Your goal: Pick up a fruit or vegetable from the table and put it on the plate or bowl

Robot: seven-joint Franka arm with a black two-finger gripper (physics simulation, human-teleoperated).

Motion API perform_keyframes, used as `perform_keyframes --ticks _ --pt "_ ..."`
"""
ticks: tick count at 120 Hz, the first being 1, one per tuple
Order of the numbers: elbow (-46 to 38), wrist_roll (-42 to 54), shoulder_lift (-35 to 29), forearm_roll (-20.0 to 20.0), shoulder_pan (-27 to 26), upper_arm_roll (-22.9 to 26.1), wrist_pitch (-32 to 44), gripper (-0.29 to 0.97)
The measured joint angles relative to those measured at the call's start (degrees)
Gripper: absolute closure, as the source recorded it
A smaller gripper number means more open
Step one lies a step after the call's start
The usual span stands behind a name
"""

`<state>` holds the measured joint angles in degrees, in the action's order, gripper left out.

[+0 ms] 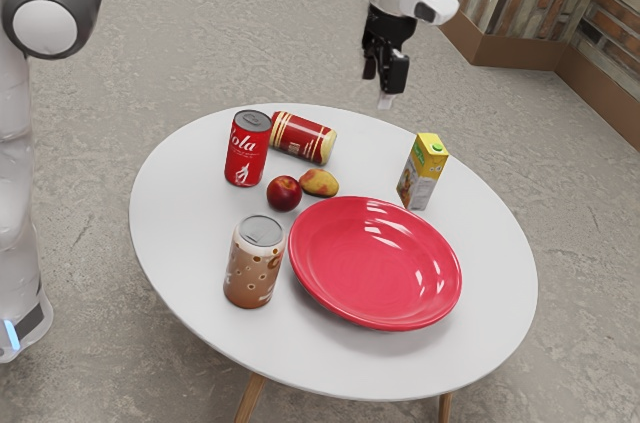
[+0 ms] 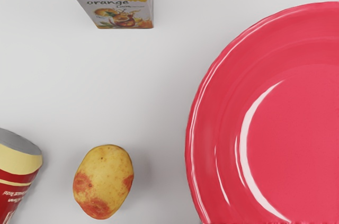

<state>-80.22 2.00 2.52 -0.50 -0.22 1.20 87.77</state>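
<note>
While the pincer (image 1: 386,83) hangs apart, three cans (image 1: 247,148), two fruits (image 1: 284,192), one plate (image 1: 375,261), one carton (image 1: 423,171) stand.

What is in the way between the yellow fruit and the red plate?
Nothing I can see. The yellow fruit lies right beside the red plate, with bare table between them. The apple sits on its other side. The open fingers hang high above, with air below.
</note>
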Motion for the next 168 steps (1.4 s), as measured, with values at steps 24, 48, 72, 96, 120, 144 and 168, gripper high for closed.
perform_keyframes --ticks 24,48,72,96,120,144,168 --pt "0.21 1.41 0.13 0.49 -2.26 -0.08 -0.6 0.0" --pt "2.93 2.46 -0.17 0.81 -0.64 -1.19 -2.85 0.0" --pt "3.17 3.27 0.69 -1.05 3.98 -3.85 -5.55 0.0" --pt "3.2 3.77 2.02 -1.03 4.18 -3.74 -5.44 0.0" --pt "2.59 3.98 3.96 -0.43 3.26 -3.75 -3.01 0.0" --pt "-15.75 3.45 -3.96 -0.29 3.26 -2.53 5.66 0.0" --pt "-25.27 2.84 -7.1 -0.36 2.56 -2.18 14.08 0.0"
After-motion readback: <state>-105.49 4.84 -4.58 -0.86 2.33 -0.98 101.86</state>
